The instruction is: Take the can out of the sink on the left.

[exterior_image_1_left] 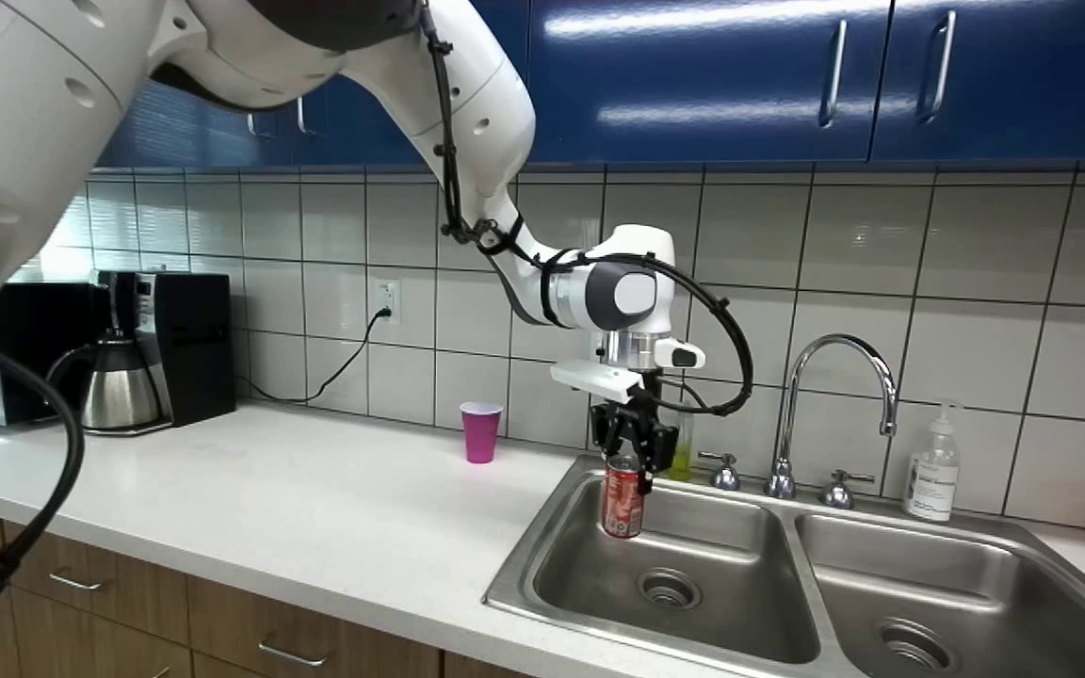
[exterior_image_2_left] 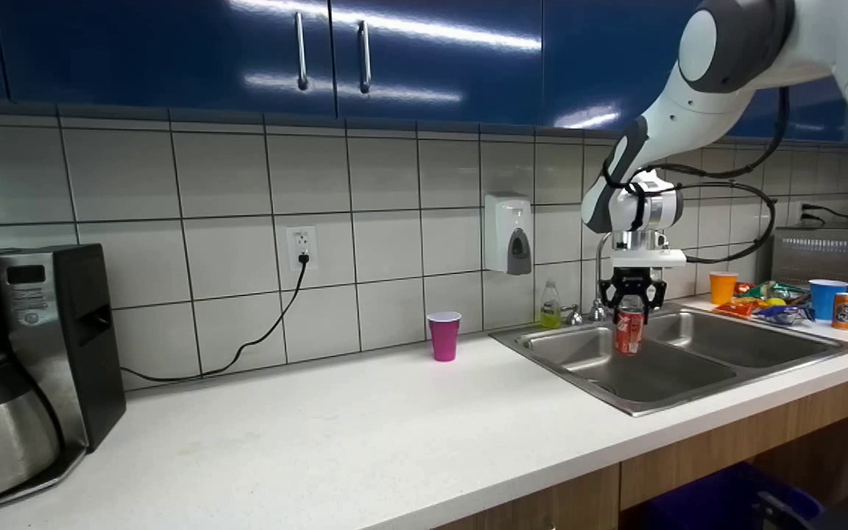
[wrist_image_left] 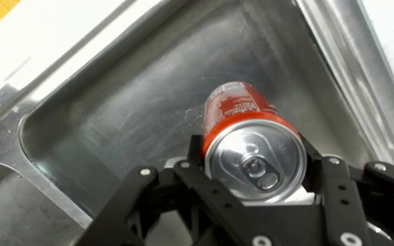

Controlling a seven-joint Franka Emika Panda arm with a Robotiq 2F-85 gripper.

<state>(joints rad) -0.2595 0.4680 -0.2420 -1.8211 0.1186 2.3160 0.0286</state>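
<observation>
The can (exterior_image_1_left: 623,501) is a small red cylinder with a silvery top. My gripper (exterior_image_1_left: 627,461) is shut on it near its top, with one finger on each side. In both exterior views the can (exterior_image_2_left: 629,333) hangs about upright from the gripper (exterior_image_2_left: 630,313), over the left-hand basin, the sink (exterior_image_1_left: 740,603). It appears to be above the basin floor. In the wrist view the can's lid and pull tab (wrist_image_left: 257,164) show between the fingers (wrist_image_left: 253,152), with the sink (wrist_image_left: 142,92) below. The fingers cover parts of the can's sides.
The twin basin (exterior_image_1_left: 919,565) lies beside the sink. A faucet (exterior_image_1_left: 783,471) and soap bottle (exterior_image_1_left: 933,471) stand behind. A pink cup (exterior_image_1_left: 481,433) stands on the white counter (exterior_image_1_left: 316,499). A coffee maker (exterior_image_2_left: 48,353) stands further along. Cups and snack bags (exterior_image_2_left: 785,313) lie beyond the basins.
</observation>
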